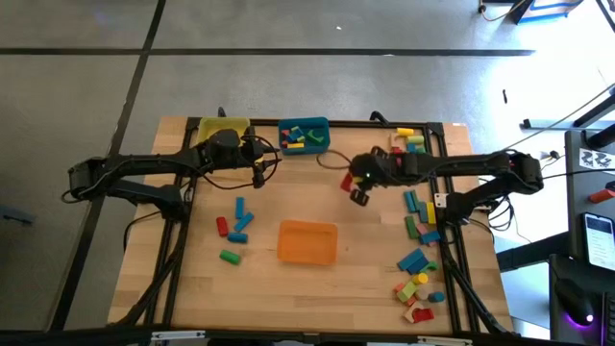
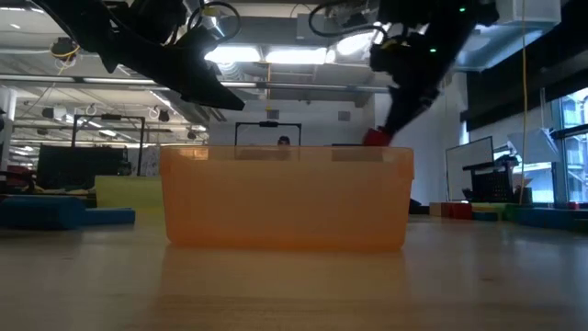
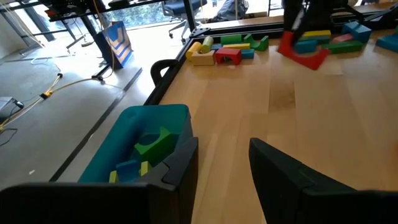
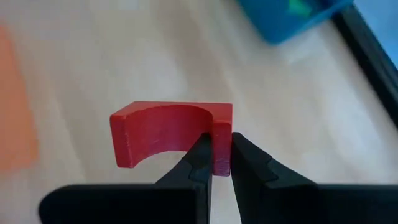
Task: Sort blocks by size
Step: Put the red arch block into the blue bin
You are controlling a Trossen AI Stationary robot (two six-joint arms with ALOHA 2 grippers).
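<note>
A red arch-shaped block hangs above the table's middle, between the teal bin and the orange bin, with my right gripper shut on it. The left wrist view shows the red block farther off. My left gripper stands open and holds nothing, beside the teal bin, which holds several small blocks. Loose blocks lie flat on the table's left half. More blocks lie along its right side. My right gripper pinches one leg of the arch between its two fingers, one finger inside the arch's hollow and the other on the block's outer end. The fingers slant downward. The block is lifted clear of the table, its other leg sticking out sideways.
A yellow bin stands at the far left, next to the teal one. The orange bin fills the middle of the low view. Block piles lie at the far right and the near right. Black frame rails run along both table sides.
</note>
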